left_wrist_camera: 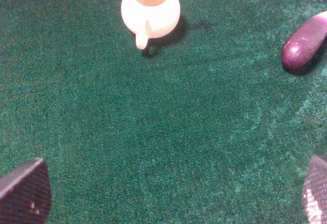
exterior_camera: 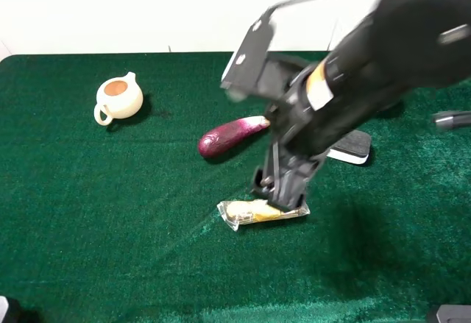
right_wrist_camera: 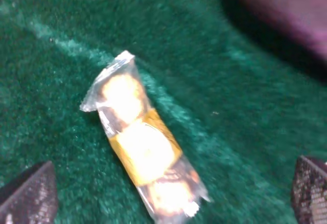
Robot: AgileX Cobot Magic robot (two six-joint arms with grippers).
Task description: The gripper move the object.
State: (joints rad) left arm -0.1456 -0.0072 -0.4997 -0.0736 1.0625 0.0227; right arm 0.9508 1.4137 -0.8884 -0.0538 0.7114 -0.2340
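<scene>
Currently the right end effector straddles the snack packet, wide open.

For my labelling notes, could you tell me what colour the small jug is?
The jug is cream-white, brownish inside; the left wrist view shows it best.

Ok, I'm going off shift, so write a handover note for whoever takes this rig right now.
Right hand: open, low over the packet, a finger on each side, nothing gripped.
Left hand: open, empty, over bare cloth near the teapot.
Packet lies flat on the cloth, in front of the eggplant.
Done: approach only.
Left: close on the packet, lift it, move it.
</scene>
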